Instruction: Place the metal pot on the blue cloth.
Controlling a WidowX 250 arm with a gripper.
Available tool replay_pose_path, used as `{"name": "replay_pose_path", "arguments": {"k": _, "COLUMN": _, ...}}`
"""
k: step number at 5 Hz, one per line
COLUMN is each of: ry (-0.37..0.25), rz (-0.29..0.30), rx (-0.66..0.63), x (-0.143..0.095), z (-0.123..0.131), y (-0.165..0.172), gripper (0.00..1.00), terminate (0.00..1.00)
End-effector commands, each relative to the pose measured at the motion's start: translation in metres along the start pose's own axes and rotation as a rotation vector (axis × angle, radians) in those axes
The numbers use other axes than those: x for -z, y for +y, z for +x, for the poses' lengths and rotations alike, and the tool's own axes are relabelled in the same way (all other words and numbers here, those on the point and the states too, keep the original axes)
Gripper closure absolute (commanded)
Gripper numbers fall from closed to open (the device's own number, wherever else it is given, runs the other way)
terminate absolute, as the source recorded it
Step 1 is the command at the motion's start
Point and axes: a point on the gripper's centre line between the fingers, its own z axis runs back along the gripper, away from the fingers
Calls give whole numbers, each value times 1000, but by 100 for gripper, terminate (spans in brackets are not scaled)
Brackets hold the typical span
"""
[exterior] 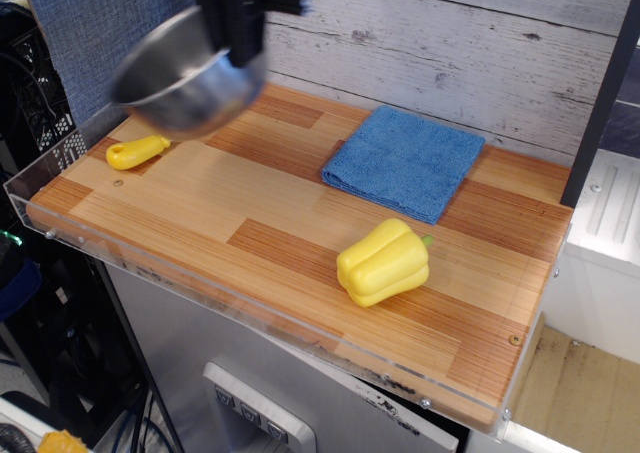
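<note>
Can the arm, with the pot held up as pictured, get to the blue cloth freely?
Probably yes. The pincer holds the pot by its rim, clear of the table. The cloth lies bare, and the yellow pepper sits nearer the front, off that path.

Only the lower end of the robot's arm was in view at the top edge, a matte black, blocky gripper point(242, 45) with a thin horizontal crossbar sticking out on either side. Its two narrow black fingers point(243, 39) ran straight down from that boxy body, close together. Motion blur softened every edge, so no screws, cables or markings could be made out
</note>
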Motion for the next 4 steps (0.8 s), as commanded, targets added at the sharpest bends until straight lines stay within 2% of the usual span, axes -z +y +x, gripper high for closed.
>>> {"name": "replay_pose_path", "arguments": {"k": 1, "ry": -40, "rz": 21, "rx": 137, "x": -1, "z": 26, "y": -58, "gripper": 100, "terminate": 0}}
{"name": "replay_pose_path", "arguments": {"k": 3, "ry": 34, "rz": 37, "rx": 211, "x": 35, "z": 47, "y": -97, "gripper": 100, "terminate": 0}}
{"name": "replay_pose_path", "arguments": {"k": 4, "ry": 41, "rz": 40, "rx": 224, "x": 45, "z": 55, "y": -106, "gripper": 100, "terminate": 0}}
